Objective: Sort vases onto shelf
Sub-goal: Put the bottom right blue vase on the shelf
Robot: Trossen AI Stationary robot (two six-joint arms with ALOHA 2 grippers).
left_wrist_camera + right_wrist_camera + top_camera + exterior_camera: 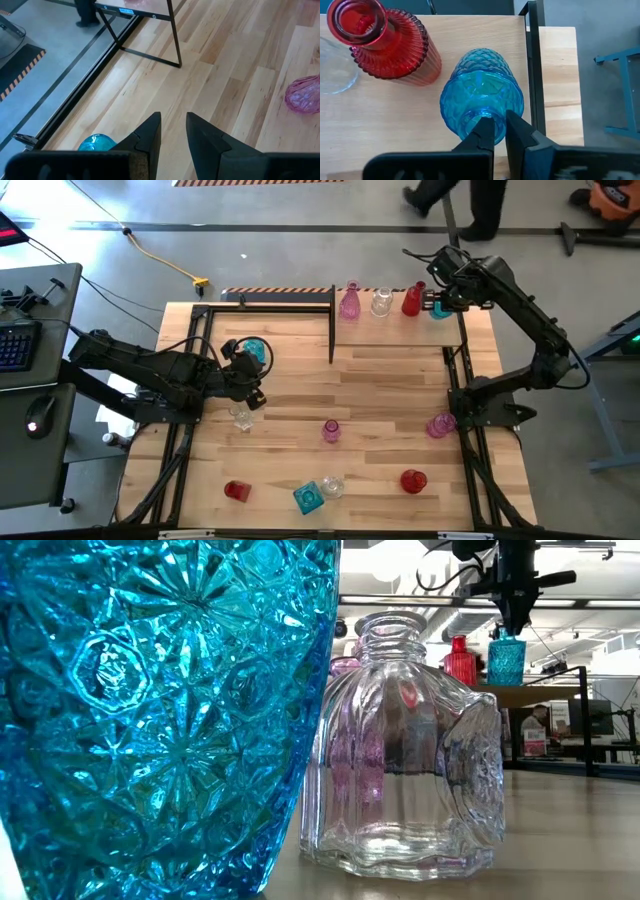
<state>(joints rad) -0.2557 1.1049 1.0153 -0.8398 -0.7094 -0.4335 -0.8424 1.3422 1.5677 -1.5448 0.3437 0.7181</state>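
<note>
The shelf (400,330) stands at the table's far right and carries a pink vase (349,302), a clear vase (381,302) and a red vase (385,42) in a row. At the row's right end is a teal vase (480,95), with my right gripper (499,127) shut on its top. My left gripper (172,132) hangs open above the table's left part with nothing between its fingers. Another teal vase (255,350) stands just beyond it, and a clear vase (241,417) just nearer. My right gripper holds the teal vase by the rim of its mouth (479,120), on the side nearest the wrist. The fingers (508,610) come down from above. The vase stays upright under them, its base (505,683) level with the shelf top; whether it rests there I cannot tell.
Loose on the table: two pink vases (331,430) (440,425), two red ones (413,480) (236,491), and a teal one (308,498) beside a clear one (332,486) at the near edge. Black posts (175,35) bear the shelf. A person walks beyond the far edge.
</note>
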